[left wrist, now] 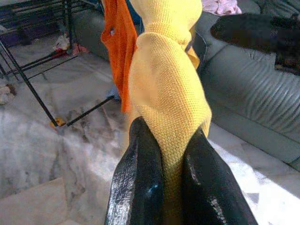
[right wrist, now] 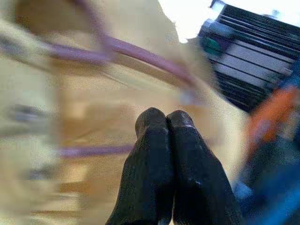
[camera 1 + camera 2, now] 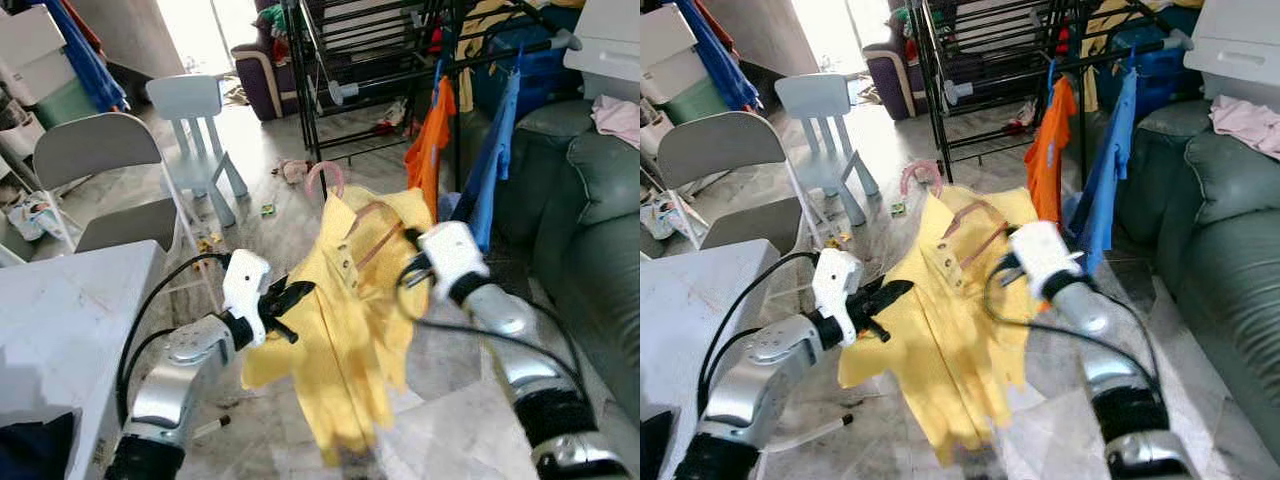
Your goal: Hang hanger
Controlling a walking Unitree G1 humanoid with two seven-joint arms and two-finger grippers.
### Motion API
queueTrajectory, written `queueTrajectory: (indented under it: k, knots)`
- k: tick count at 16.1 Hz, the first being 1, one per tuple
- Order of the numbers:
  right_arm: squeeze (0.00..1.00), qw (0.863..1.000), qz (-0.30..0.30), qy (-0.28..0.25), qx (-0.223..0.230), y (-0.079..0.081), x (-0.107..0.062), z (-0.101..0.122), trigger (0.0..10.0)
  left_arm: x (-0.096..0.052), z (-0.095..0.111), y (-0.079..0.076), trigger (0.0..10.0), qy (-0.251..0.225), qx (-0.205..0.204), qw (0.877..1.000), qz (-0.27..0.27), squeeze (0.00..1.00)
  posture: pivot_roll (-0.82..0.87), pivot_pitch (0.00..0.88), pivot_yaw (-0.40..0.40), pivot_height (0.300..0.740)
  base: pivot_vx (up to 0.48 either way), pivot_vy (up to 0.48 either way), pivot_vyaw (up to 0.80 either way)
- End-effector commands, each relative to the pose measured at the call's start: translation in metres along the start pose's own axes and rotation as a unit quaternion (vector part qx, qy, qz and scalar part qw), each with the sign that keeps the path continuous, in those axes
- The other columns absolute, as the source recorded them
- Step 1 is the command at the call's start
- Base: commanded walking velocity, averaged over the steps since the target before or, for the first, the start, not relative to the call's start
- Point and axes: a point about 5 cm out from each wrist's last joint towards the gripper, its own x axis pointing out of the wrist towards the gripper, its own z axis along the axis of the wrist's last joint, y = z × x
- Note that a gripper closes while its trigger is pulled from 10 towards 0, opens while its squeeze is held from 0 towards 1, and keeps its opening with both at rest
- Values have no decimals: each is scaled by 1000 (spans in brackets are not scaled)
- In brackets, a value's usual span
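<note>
A yellow shirt (image 3: 345, 330) on a pink hanger (image 3: 325, 177) hangs in the air between my two arms, its hook pointing up. My left gripper (image 3: 295, 293) is shut on a bunched fold at the shirt's left edge; in the left wrist view the yellow fabric (image 1: 164, 75) is pinched between the black fingers (image 1: 140, 159). At the shirt's right shoulder, my right gripper (image 3: 410, 245) has its fingers pressed together with nothing visible between them (image 2: 166, 117). Blurred cloth and the pink hanger wire (image 2: 140, 54) lie just beyond it. A dark clothes rail (image 3: 500, 55) ahead to the right carries an orange garment (image 3: 428, 145) and a blue one (image 3: 495, 160).
A black drying rack (image 3: 380, 60) stands behind the rail. To the right a green sofa (image 3: 590, 220) takes up the side. On the left are a grey folding chair (image 3: 100, 160), a pale blue child's chair (image 3: 195, 110) and a white table (image 3: 60, 320). Small litter lies on the marble floor.
</note>
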Motion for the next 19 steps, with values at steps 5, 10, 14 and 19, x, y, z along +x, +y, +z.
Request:
queueTrajectory:
  k: [5, 10, 14, 19]
  knots:
    - [0, 998, 27, 22, -52, 13, -4, -1, 0, 3, 14, 6, 10000, -32, 21, 999, 18, 0, -172, 0, 174, 740, 0, 0, 0]
    - [1000, 990, -94, 74, -73, -20, -15, -18, 10000, 1, 12, 8, 10000, -29, 23, 999, 16, 0, -170, 0, 176, 740, 0, 0, 0]
    - [1000, 986, -111, 88, -87, -24, -7, -23, 10000, 2, 14, 4, 10000, -32, 21, 999, -5, 0, -166, 0, 179, 740, 0, 0, 0]
    - [1000, 979, -131, 107, -113, -32, 0, -29, 10000, 1, 16, 2, 10000, -35, 18, 999, -21, 0, -159, 0, 181, 740, 0, 0, 0]
